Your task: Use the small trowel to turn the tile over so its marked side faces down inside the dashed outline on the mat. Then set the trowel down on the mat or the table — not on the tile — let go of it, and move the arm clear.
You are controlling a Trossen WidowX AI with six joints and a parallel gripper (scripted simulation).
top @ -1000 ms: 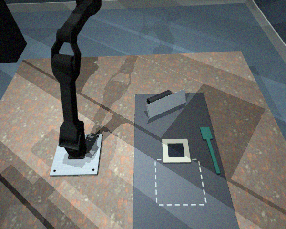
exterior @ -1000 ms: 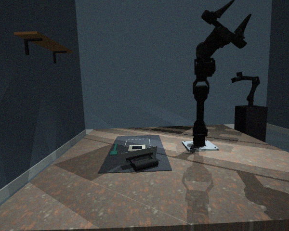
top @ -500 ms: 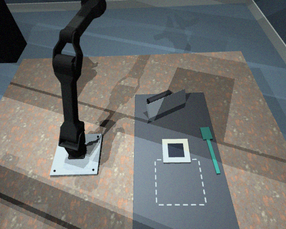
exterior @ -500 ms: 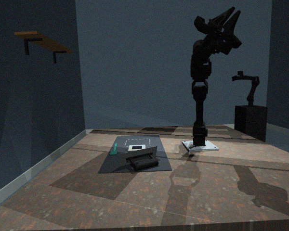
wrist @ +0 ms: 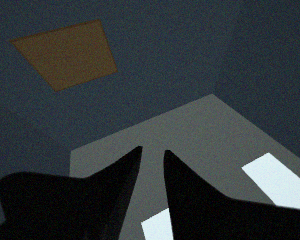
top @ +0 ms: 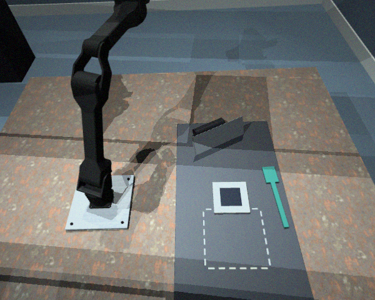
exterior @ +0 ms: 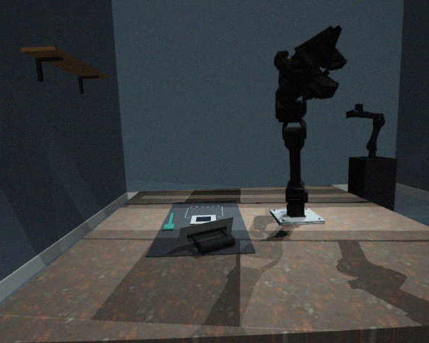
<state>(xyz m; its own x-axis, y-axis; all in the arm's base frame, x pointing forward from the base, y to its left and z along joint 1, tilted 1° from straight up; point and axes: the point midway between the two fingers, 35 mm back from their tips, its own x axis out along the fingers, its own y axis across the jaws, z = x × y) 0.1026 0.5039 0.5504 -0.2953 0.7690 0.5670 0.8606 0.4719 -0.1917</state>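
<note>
The white tile [top: 230,197] lies on the grey mat [top: 236,180] with its dark marked square facing up. It sits just beyond the far edge of the dashed outline [top: 235,240] and overlaps that edge slightly. The green trowel [top: 275,197] lies flat on the mat to the right of the tile, blade toward the far end. My arm [top: 90,129] stands upright from its base, and my gripper [exterior: 319,48] is raised high above the table, far from both. In the wrist view the fingers stand close together with nothing between them, pointing up at wall and ceiling.
A grey slanted plate with a dark block [top: 218,134] stands at the mat's far end. My base plate [top: 100,203] is left of the mat. A wooden shelf [exterior: 63,62] hangs on the wall. A black pedestal with a small arm [exterior: 372,177] stands beyond the table.
</note>
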